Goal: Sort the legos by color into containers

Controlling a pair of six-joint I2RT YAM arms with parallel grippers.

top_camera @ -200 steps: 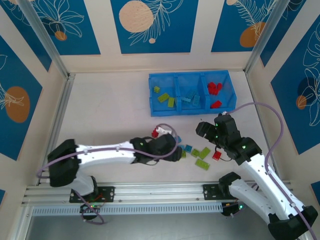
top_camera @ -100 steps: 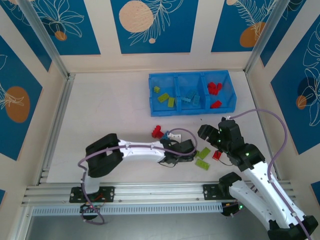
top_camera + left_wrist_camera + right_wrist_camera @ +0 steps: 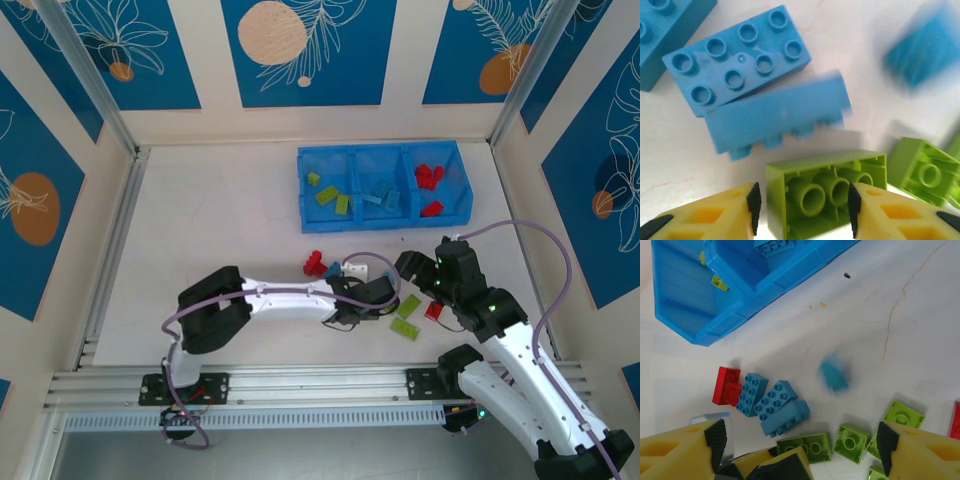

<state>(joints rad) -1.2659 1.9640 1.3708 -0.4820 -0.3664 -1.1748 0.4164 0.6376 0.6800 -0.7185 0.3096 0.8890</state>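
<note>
Blue plastic tray (image 3: pixel 385 222) stands at the far side of the counter (image 3: pixel 220 220). Its left compartment has lime green legos (image 3: pixel 326 196), the middle one has light blue legos (image 3: pixel 383 199), and the right one has red legos (image 3: pixel 428 178).

Nearer to me, the loose red bricks (image 3: pixel 315 264) lie at the left end of the pile. Next is my left pincer (image 3: pixel 804 212). Its black pads (image 3: pixel 754 212) stand close on both sides of an upside-down lime green brick (image 3: pixel 825 190), but I cannot tell whether they press it. Just beyond this brick lie light blue bricks (image 3: pixel 740 50), and a blurred blue brick (image 3: pixel 834 375) is further off. More loose green bricks (image 3: pixel 405 318) follow to the right, with a single red brick (image 3: pixel 433 310) beside them. My right pincer (image 3: pixel 800 442) hangs above the pile, its jaws wide apart and holding nothing.
</note>
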